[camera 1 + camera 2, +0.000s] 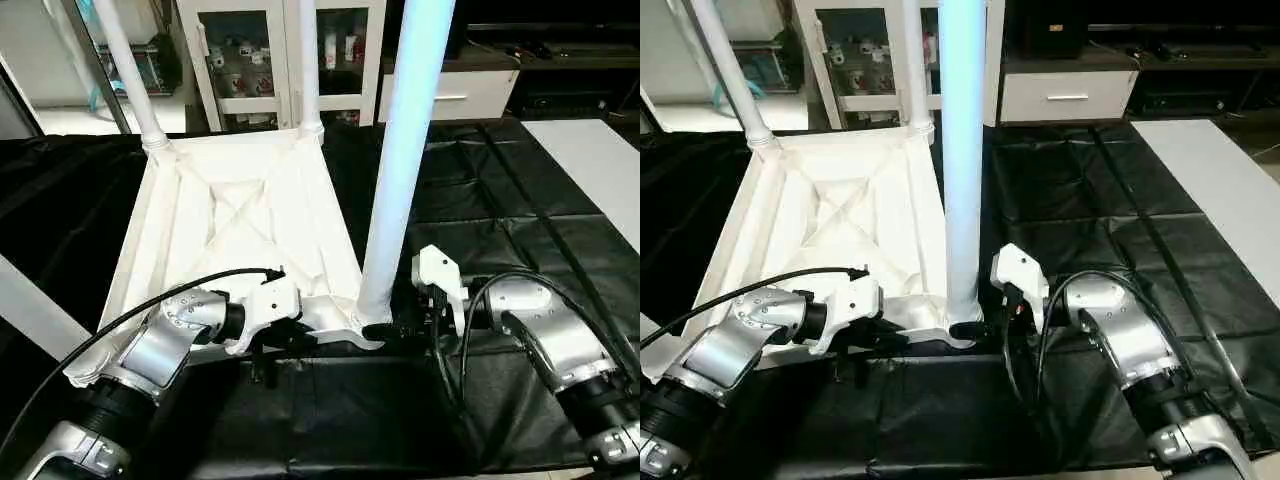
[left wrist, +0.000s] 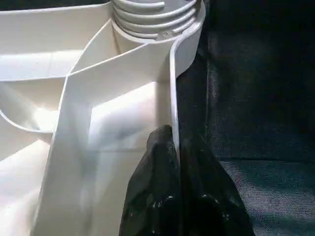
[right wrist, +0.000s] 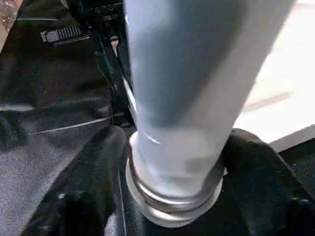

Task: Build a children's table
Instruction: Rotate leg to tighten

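Left jaws pinch the tabletop rim; right jaws straddle the near leg, its top cut off.

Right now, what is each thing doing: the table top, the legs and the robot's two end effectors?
Table top: upside down on the black cloth, ribs up.
Near leg: upright in its corner socket.
Two far legs: upright in the far corner sockets.
Left end effector: shut, pinching the top's rim.
Right end effector: fingers either side of the near leg's base.
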Available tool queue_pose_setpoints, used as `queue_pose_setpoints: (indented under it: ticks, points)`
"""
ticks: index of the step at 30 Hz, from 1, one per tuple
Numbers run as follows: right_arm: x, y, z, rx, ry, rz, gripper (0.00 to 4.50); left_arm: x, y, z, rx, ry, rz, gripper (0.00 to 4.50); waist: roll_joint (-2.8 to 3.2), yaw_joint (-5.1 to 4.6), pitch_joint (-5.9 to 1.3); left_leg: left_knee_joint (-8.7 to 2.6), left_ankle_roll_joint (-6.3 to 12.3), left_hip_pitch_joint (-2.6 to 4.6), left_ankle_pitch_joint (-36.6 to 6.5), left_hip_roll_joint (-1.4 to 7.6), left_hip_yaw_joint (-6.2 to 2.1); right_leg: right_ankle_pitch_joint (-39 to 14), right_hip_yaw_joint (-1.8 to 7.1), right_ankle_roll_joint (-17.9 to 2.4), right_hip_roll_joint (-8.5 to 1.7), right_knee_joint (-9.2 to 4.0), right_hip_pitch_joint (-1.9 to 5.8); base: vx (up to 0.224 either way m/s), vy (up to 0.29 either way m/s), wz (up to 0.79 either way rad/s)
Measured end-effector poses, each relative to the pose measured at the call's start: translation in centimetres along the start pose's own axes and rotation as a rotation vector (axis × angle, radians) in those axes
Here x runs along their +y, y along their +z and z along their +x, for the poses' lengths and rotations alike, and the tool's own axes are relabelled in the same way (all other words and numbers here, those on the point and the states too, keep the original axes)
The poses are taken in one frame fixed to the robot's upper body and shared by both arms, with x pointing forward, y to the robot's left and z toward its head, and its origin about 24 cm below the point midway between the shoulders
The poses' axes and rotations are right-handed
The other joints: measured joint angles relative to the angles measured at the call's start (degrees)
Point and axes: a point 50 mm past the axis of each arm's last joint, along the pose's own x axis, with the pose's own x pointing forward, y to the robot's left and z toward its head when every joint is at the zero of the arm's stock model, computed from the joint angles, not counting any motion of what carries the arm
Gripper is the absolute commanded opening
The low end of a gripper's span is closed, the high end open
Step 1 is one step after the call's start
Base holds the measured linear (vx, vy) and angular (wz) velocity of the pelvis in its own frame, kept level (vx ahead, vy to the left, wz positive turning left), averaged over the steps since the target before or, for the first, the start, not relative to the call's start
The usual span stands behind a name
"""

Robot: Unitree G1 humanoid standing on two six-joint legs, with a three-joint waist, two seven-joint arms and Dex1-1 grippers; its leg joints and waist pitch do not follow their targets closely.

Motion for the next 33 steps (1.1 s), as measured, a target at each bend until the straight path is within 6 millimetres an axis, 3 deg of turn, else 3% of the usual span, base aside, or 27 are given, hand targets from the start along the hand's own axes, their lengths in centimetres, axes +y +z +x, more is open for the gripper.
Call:
queue_pose_setpoints:
  ticks: [6,16,17,20,21,26,33]
  points:
    - [-0.33,0.34,-0.06,0.006,0.019,-0.021,2.37,0.01,-0.01,-0.06,0.002,0.000,0.002,0.00,-0.15,0.03,-0.03,0.00,0.00,0.00,0.00,0.02,0.00,0.00,-0.03,0.00,0.00,0.01,0.00,0.000,0.000,0.00]
    - [-0.54,0.42,0.00,0.009,0.038,-0.039,2.10,-0.01,-0.07,-0.11,0.006,-0.002,0.001,0.00,-0.29,-0.07,-0.10,0.00,-0.09,0.06,-0.06,0.05,0.01,0.00,-0.03,0.00,0.01,0.01,0.05,0.000,0.000,0.00]
    - [-0.59,0.43,0.00,0.009,0.039,-0.039,2.65,-0.01,-0.07,-0.11,0.006,-0.002,0.001,0.00,-0.29,-0.08,-0.10,0.00,-0.10,0.06,-0.06,0.05,0.01,0.00,-0.03,0.00,0.01,0.01,0.05,0.000,0.000,0.00]
    - [-0.64,0.27,0.18,0.011,0.031,-0.028,2.84,0.04,-0.10,-0.12,0.007,-0.001,0.000,0.00,-0.29,-0.16,-0.10,0.00,-0.27,0.07,-0.16,0.05,0.01,0.00,-0.03,0.00,0.01,0.01,0.06,0.000,0.000,0.00]
    - [-0.67,0.12,0.22,0.013,0.026,-0.021,3.13,0.06,-0.09,-0.12,0.007,-0.001,0.000,0.00,-0.28,-0.16,-0.10,0.00,-0.28,0.06,-0.16,0.05,0.01,0.02,-0.03,-0.03,0.01,0.01,0.06,0.000,0.000,0.00]
    - [-0.77,0.06,0.22,0.021,0.007,-0.018,3.43,0.18,-0.12,-0.06,0.008,-0.002,-0.003,0.00,-0.28,-0.19,-0.11,0.00,-0.31,0.09,-0.15,0.05,0.02,0.06,-0.02,-0.10,0.01,0.00,0.08,0.000,0.000,0.00]
    - [-0.80,0.05,0.23,0.021,0.001,-0.018,3.43,0.28,-0.14,-0.05,0.009,-0.005,-0.005,0.00,-0.27,-0.20,-0.12,0.00,-0.33,0.09,-0.15,0.05,0.02,0.06,-0.02,-0.10,0.01,0.00,0.09,0.000,0.000,0.00]
